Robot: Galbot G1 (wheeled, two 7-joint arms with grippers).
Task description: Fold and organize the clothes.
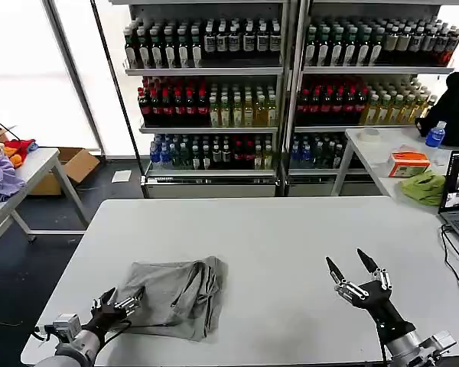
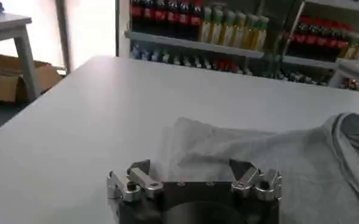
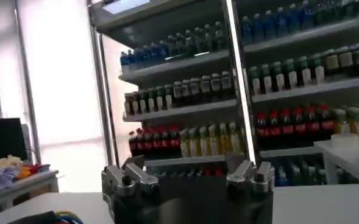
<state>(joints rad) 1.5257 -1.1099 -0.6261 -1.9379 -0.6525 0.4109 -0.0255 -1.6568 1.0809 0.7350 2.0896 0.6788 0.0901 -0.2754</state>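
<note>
Both grippers gape: left gripper (image 1: 125, 298) at the crumpled polo shirt (image 1: 176, 294) (print hidden), right gripper (image 1: 351, 265) apart.

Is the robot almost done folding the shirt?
Partly. The grey shirt lies bunched and roughly folded on the white table. The left gripper is open at its edge, gripping nothing. The right gripper hovers open, away from it. Neatening is left.

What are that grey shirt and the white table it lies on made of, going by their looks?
The shirt looks like soft matte knit fabric, probably cotton or a blend: it slumps in loose folds and creases. The table looks like a hard, smooth top, perhaps laminate or coated board: flat, even white, with a faint sheen. Neither material can be told for certain.
</note>
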